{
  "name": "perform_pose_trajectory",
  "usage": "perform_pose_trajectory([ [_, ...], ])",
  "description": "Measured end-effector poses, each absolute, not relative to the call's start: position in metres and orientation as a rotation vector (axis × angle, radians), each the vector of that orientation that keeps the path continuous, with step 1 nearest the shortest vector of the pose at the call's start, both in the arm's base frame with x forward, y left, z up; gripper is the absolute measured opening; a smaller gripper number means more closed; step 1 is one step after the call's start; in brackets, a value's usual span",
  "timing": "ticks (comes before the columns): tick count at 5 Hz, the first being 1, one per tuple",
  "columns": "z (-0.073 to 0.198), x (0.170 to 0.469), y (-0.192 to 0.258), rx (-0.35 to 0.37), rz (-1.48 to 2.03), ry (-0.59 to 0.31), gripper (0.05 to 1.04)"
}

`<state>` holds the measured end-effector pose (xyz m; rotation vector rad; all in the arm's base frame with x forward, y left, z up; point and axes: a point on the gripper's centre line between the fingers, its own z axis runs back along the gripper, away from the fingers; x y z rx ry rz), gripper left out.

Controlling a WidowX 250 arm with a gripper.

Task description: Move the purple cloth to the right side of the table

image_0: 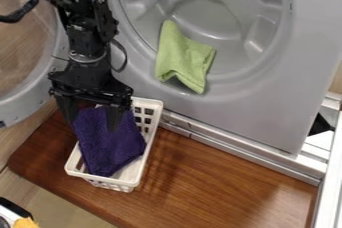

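Purple cloth (110, 144): lies in the white basket (152, 117), bunched lengthwise, filling much of its inside. Upper end sits beneath the gripper (91, 124); lower end reaches toward the basket's near end. Basket's slotted wall is exposed along the right of the cloth, and some of its pale floor shows beside the lower right edge.

Gripper: over the far end of the basket, pointing down. Fingers spread wide apart, one by the cloth's upper left edge, the other in front of its upper part. Cloth not clenched between them. Contact between fingertips and cloth: cannot tell. Black arm (87, 37) enters from the upper left, above the basket.

Basket rests on the brown wooden surface (200, 182), toward its left side, set at a slant.

Beyond the basket: grey appliance front (280, 102) with a round recess. Green cloth (184, 59) lies folded and creased in the recess, its lower corner over the rim. Round door (50, 79) stands at the left, partly behind the arm. Orange item (25, 223) at the bottom left corner, cut off by the edge.
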<state>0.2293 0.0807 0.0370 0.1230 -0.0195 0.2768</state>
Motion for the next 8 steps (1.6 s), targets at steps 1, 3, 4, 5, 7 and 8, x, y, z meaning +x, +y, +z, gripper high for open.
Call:
perform_pose_trajectory([
  [1,0.031,0.228,0.08,0.119,0.281,0.002,1.0],
  [3,0.009,0.23,0.091,0.132,0.306,0.033,1.0],
  [4,0.001,0.23,0.104,0.141,0.344,0.056,1.001],
  [5,-0.001,0.233,0.109,0.137,0.352,0.058,1.0],
  [7,0.0,0.238,0.117,0.139,0.375,0.062,1.0],
  [8,0.001,0.237,0.115,0.13,0.367,0.066,1.0],
])
